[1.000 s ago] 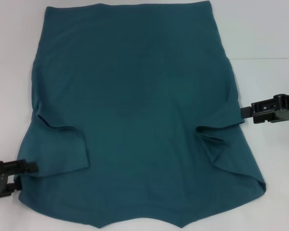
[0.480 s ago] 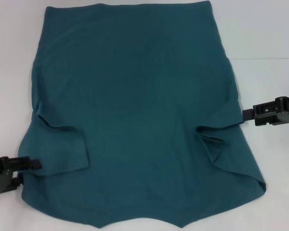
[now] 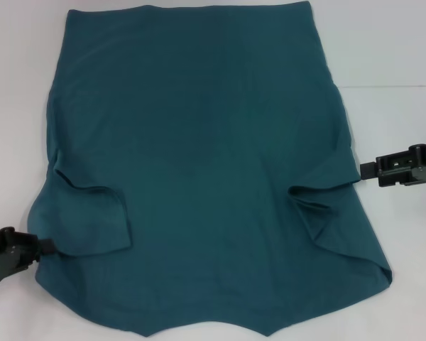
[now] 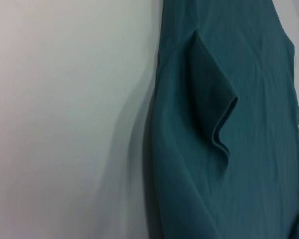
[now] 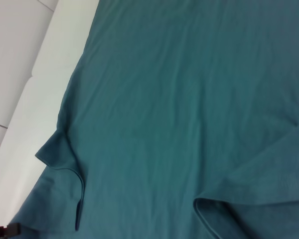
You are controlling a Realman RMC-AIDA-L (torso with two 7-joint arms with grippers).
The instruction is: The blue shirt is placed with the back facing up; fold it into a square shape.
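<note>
At the near left edge of the cloth, the left tool [image 3: 46, 248] lies low on the white counter [image 3: 390, 50], its tip touching the hem of the folded-in left sleeve; whether its tips are spread or pressed together cannot be told from the head view, and its own wrist view shows none of them. Across the cloth, the right tool [image 3: 366, 169] reaches in from the right side and meets the shirt's edge just above the right sleeve fold; its state cannot be told either.

Between the two lies the blue shirt [image 3: 199, 163], spread flat on the counter and filling most of the head view, its straight hem at the far side and its neck end toward the robot. Both sleeves are turned inward onto the body, the left one forming a rounded flap, the right a creased pocket. The left wrist view shows the shirt [image 4: 229, 124] edge and the folded sleeve beside bare counter [image 4: 65, 109]; the right wrist view shows the shirt [image 5: 189, 99] with both sleeve folds.
</note>
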